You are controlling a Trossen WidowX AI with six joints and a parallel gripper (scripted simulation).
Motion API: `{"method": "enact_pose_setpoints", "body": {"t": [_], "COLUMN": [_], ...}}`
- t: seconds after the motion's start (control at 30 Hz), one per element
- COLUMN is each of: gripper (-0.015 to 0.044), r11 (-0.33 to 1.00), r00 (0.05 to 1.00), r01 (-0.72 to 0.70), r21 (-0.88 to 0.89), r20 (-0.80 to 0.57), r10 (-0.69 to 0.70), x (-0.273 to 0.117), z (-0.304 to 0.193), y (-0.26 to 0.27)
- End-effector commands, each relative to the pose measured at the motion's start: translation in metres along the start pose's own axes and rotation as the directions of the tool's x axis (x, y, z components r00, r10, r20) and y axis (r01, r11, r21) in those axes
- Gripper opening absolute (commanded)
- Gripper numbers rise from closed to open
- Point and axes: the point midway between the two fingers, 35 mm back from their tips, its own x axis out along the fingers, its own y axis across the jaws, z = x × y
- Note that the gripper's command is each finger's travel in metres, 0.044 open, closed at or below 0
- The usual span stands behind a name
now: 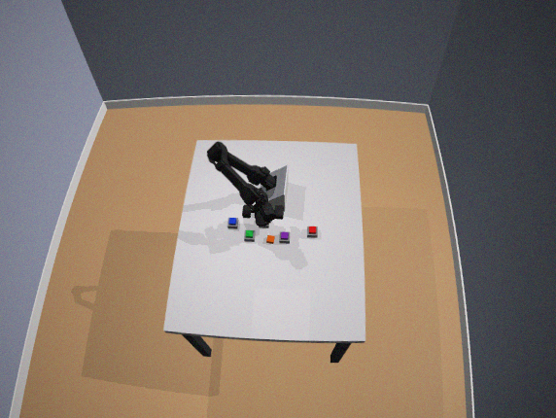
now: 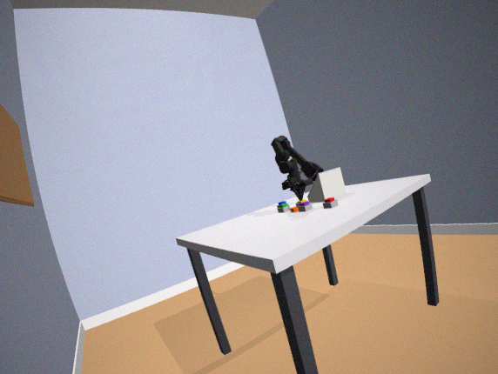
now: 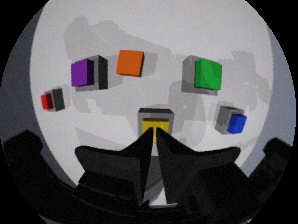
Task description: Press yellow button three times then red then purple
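The yellow button (image 2: 304, 201) (image 3: 148, 123) has a grey base. Its cap is hidden under the arm in the top view. My gripper (image 2: 300, 199) (image 3: 154, 129) is shut and empty, pointing down with its joined tips over the yellow cap, at or just above it. Whether they touch it, and how far the cap is down, I cannot tell. The purple button (image 1: 285, 235) (image 2: 305, 203) (image 3: 81, 73) and the red button (image 1: 312, 229) (image 2: 330, 199) (image 3: 46, 102) stand apart from the gripper, the red one farther out.
The green button (image 1: 249, 234) (image 3: 208, 74) and blue button (image 1: 232, 221) (image 3: 237, 124) stand on the other side of the yellow one. An orange block (image 1: 270, 239) (image 2: 294, 210) (image 3: 130, 63) lies between green and purple. A light slanted box (image 2: 333, 184) stands behind the buttons by the arm.
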Motion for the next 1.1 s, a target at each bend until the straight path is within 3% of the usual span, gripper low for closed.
{"method": "enact_pose_setpoints", "body": {"t": [0.0, 0.53, 0.7, 1.07], "gripper": [0.002, 0.002, 0.002, 0.002], "r11": [1.0, 1.0, 1.0, 1.0], "r00": [1.0, 1.0, 1.0, 1.0], "r01": [0.01, 0.01, 0.008, 0.007], "r21": [-0.008, -0.008, -0.008, -0.008], "r20": [-0.007, -0.007, -0.007, -0.007], "r10": [-0.01, -0.01, -0.008, -0.007], "x": [0.003, 0.003, -0.03, -0.02], "z": [-0.003, -0.003, -0.003, -0.003], "y": [-0.001, -0.001, -0.001, 0.0]}}
